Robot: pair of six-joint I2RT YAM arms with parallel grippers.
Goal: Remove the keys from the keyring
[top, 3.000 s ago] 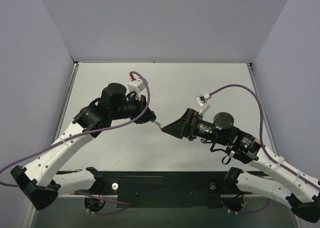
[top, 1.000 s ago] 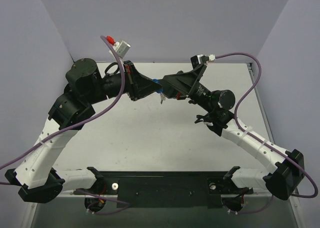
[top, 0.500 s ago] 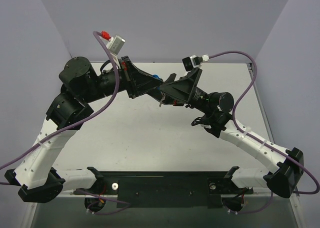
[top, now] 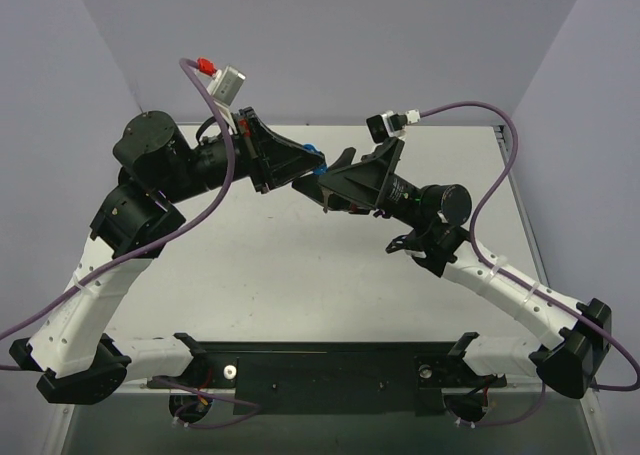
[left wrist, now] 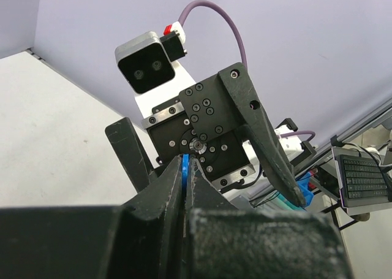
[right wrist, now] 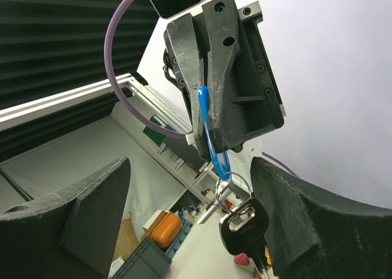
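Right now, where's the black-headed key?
Right wrist view, lower right: the black-headed key hangs from a silver ring under the blue tag pinched in the left claw.

Pale lavender walls (top: 330,45) enclose a white table (top: 300,275).

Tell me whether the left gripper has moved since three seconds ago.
Yes. In the top view the left gripper, shut on a blue tag, now sits nearer the table's far edge.

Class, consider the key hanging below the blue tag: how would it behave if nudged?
Key likely swings freely, dangling from a thin ring. Probably light: the tag carrying it juts straight from the left gripper.
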